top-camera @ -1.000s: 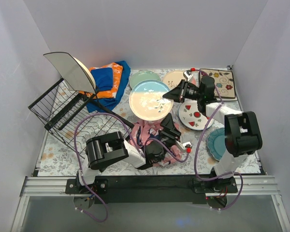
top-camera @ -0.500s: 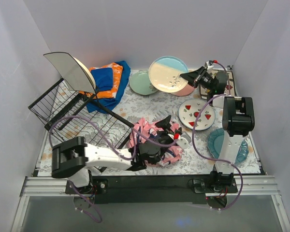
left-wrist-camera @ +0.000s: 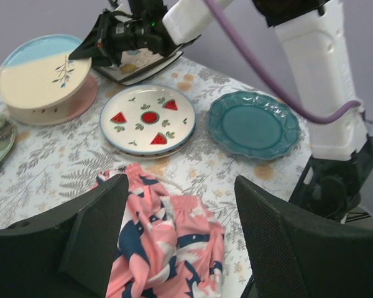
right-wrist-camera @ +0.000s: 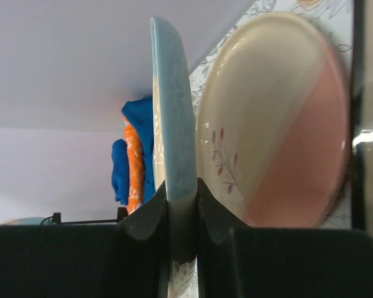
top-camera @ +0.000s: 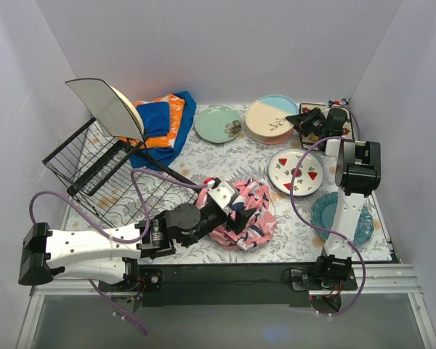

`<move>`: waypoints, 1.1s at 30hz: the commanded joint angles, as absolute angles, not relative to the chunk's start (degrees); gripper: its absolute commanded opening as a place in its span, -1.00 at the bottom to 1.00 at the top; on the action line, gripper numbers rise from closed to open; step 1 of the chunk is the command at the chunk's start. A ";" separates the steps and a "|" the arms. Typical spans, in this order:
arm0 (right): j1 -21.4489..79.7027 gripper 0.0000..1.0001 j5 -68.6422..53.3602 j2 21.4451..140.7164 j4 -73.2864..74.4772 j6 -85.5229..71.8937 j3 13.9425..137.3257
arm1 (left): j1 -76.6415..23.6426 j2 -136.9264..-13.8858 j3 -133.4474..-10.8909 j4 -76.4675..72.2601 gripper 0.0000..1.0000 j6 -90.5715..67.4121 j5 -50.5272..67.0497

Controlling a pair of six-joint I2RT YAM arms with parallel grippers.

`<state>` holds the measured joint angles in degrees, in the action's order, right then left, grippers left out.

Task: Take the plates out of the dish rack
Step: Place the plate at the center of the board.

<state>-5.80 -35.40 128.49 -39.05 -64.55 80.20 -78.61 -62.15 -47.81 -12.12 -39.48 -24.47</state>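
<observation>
Rim of cream-and-blue plate [right-wrist-camera: 169,118] between fingers [right-wrist-camera: 143,222] of right claw [right-wrist-camera: 182,208]

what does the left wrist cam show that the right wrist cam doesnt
Only the left wrist view: the white plate with red marks, the teal plate, the pink cloth and the open left end effector.
Only the right wrist view: the folded blue-orange cloths.
Both: the right end effector shut on the rim of the cream-and-blue plate, with the cream-and-pink plate just beneath it.
</observation>
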 commanded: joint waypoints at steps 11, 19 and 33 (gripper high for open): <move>-3.34 -0.97 -29.80 133.24 -35.51 -58.27 91.41 | -79.01 -54.67 -39.38 -12.74 0.35 -41.75 -32.43; -3.25 -0.24 -26.38 130.52 -21.73 -49.42 92.10 | -79.10 -52.47 -38.14 -14.41 0.35 -41.13 -32.88; -2.20 -0.24 -16.97 129.12 -2.38 -36.66 97.38 | -79.10 -53.00 -38.85 -13.27 0.35 -41.48 -31.29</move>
